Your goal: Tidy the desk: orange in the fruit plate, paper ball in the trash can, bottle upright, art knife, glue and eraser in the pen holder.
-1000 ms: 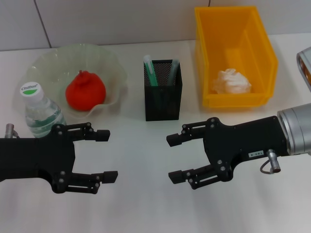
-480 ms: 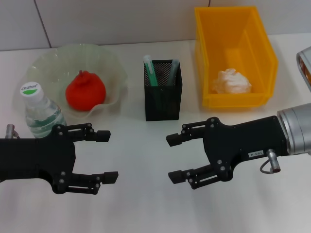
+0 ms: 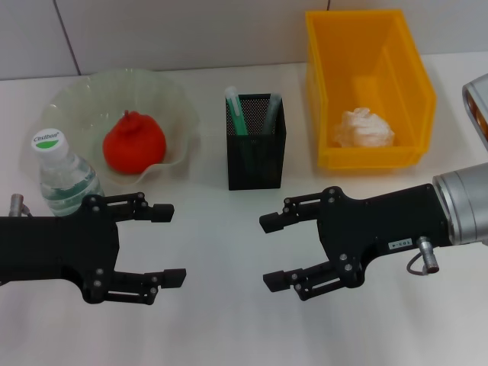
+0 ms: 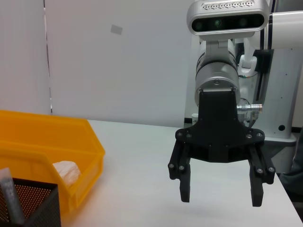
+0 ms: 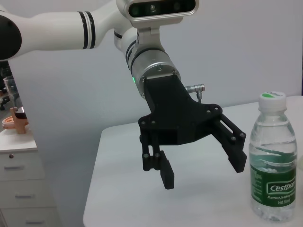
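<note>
A: Where do your two grippers sit?

B: In the head view your left gripper (image 3: 168,245) is at the lower left of the frame, jaws spread wide with nothing between them. Your right gripper (image 3: 273,251) is at lower centre-right, also spread and holding nothing. They face each other across bare table (image 3: 221,320). The left wrist view shows the right gripper (image 4: 218,201) hanging above the table with fingers apart; the right wrist view shows the left gripper (image 5: 203,172) the same way.

A: And the fruit?

B: You see the orange (image 3: 134,143) lying inside the fruit plate (image 3: 171,95), upper left of the frame.

A: The bottle?

B: The bottle (image 3: 64,175) stands upright at the left edge, cap up, just in front of the plate's rim and right behind your left gripper's body. In the right wrist view it stands upright (image 5: 277,165) at the right edge.

A: The paper?

B: The paper ball (image 3: 366,128) rests on the floor of the trash can (image 3: 415,76), upper right.

A: The small items?

B: The pen holder (image 3: 255,156) stands at upper centre between plate and can. A green-and-white stick (image 3: 235,110) and a grey one (image 3: 272,112) poke out of it. You cannot tell from these views whether the eraser is inside.
</note>
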Tool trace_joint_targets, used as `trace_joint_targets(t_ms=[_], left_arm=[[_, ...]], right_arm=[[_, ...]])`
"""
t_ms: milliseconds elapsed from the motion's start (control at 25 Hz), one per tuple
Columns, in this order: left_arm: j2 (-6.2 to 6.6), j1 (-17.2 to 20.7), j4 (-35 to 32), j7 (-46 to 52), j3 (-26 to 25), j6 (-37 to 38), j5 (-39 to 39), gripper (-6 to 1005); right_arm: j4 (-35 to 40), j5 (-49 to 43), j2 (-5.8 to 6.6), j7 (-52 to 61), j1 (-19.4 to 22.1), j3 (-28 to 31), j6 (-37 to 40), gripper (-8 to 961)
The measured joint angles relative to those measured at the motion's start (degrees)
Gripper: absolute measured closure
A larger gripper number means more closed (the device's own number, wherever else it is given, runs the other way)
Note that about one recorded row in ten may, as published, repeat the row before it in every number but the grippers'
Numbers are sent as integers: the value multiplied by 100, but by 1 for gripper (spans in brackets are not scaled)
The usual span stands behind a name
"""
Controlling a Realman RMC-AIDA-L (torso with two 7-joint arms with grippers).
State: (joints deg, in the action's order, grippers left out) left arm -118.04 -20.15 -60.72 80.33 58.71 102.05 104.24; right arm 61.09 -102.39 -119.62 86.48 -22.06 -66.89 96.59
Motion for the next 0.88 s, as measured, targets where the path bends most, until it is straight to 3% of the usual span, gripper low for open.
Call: trace_joint_targets(t_ms=[880], left_arm=[[-17, -24, -10, 29, 0, 0, 131, 154]], right_arm=[[-1, 35, 8, 0, 0, -19, -51, 187]])
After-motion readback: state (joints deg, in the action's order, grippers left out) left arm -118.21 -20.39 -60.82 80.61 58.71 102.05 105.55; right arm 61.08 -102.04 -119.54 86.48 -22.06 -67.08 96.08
